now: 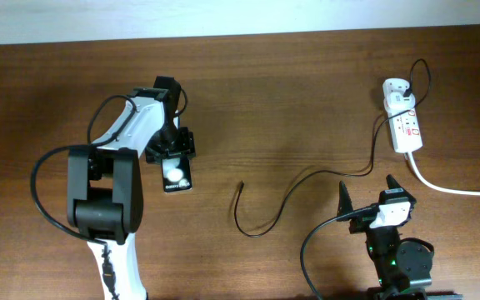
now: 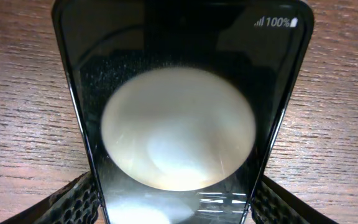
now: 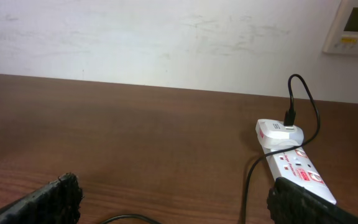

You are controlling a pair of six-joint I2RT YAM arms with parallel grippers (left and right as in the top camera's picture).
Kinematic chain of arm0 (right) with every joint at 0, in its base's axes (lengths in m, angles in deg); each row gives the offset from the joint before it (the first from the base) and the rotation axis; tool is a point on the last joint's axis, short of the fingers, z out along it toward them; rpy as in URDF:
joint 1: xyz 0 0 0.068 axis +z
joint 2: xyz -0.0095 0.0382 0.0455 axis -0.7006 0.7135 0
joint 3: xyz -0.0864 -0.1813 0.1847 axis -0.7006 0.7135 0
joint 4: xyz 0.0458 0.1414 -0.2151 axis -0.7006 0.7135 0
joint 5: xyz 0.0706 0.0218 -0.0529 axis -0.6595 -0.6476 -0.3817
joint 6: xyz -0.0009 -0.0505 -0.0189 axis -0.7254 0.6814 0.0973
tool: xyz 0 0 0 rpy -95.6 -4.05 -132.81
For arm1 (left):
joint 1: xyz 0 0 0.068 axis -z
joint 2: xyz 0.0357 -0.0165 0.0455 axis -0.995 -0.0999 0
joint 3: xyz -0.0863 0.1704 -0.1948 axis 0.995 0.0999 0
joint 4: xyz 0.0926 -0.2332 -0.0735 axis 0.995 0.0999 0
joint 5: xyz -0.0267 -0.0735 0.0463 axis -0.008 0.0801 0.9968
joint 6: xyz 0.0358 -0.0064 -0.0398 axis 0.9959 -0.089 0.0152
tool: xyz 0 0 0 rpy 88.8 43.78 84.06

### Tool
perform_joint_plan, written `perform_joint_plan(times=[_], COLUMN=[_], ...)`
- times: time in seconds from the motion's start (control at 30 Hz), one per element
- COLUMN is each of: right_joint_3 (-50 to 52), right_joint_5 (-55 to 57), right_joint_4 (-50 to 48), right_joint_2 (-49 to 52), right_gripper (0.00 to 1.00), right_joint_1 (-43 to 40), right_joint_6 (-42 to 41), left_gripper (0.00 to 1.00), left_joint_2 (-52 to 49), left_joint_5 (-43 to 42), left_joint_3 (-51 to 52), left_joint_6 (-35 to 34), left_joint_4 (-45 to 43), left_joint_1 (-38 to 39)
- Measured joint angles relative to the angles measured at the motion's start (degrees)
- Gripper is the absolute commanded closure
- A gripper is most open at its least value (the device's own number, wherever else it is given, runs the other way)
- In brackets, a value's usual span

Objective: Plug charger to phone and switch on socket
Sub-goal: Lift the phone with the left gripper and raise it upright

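The phone (image 1: pixel 177 177), a black glossy slab with white glare spots, lies left of the table's middle. In the left wrist view the phone (image 2: pixel 179 37) fills the frame, and my left gripper (image 2: pixel 178 202) has a finger pressed on each long edge. The charger's thin black cable (image 1: pixel 290 193) runs from the white adapter (image 1: pixel 397 90) on the socket (image 1: pixel 408 129) to a loose plug tip (image 1: pixel 241 185) right of the phone. My right gripper (image 1: pixel 368 200) is open and empty, south-west of the socket. The right wrist view shows the socket (image 3: pixel 291 167) and cable (image 3: pixel 248 183) ahead, between the open fingers (image 3: pixel 174 202).
The socket's thick white cord (image 1: pixel 457 190) runs off the right edge. The black cable loops over bare wood between the two arms. A white wall (image 3: pixel 166 37) stands behind the table's far edge.
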Motion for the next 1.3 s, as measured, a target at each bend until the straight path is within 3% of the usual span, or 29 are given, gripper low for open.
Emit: perform_joint_plan(times=[0.33, 0.47, 0.57, 0.7, 0.83, 0.87, 0.97, 1.13, 1.3], right_joint_3=[0.0, 0.0, 0.0, 0.0, 0.0, 0.0, 0.0, 0.0, 0.0], right_joint_5=[0.0, 0.0, 0.0, 0.0, 0.0, 0.0, 0.0, 0.0, 0.0], right_joint_4=[0.0, 0.0, 0.0, 0.0, 0.0, 0.0, 0.0, 0.0, 0.0], right_joint_2=[0.0, 0.0, 0.0, 0.0, 0.0, 0.0, 0.0, 0.0, 0.0], right_gripper=[0.01, 0.01, 0.01, 0.01, 0.01, 0.01, 0.01, 0.01, 0.01], right_joint_1=[0.0, 0.0, 0.0, 0.0, 0.0, 0.0, 0.0, 0.0, 0.0], right_joint_6=[0.0, 0.0, 0.0, 0.0, 0.0, 0.0, 0.0, 0.0, 0.0], left_gripper=[1.00, 1.00, 1.00, 1.00, 1.00, 1.00, 1.00, 1.00, 1.00], left_joint_2=[-1.9, -1.9, -1.9, -1.9, -1.9, -1.9, -1.9, -1.9, -1.9], left_joint_5=[-1.2, -8.6, -21.7, -53.6, -72.9, -78.8, -84.4, -86.0, -86.2], left_joint_3=[-7.6, -9.6, -9.9, -10.0, -10.2, -10.2, -10.2, -10.2, -10.2], left_joint_6=[0.0, 0.0, 0.0, -0.1, -0.6, -1.9, -10.4, -31.3, -41.1], left_joint_4=[7.0, 7.8, 7.4, 3.9, 1.8, 1.8, 1.8, 1.7, 1.7], left_joint_1=[0.0, 0.0, 0.0, -0.5, -0.6, -0.6, -0.8, -0.9, -1.4])
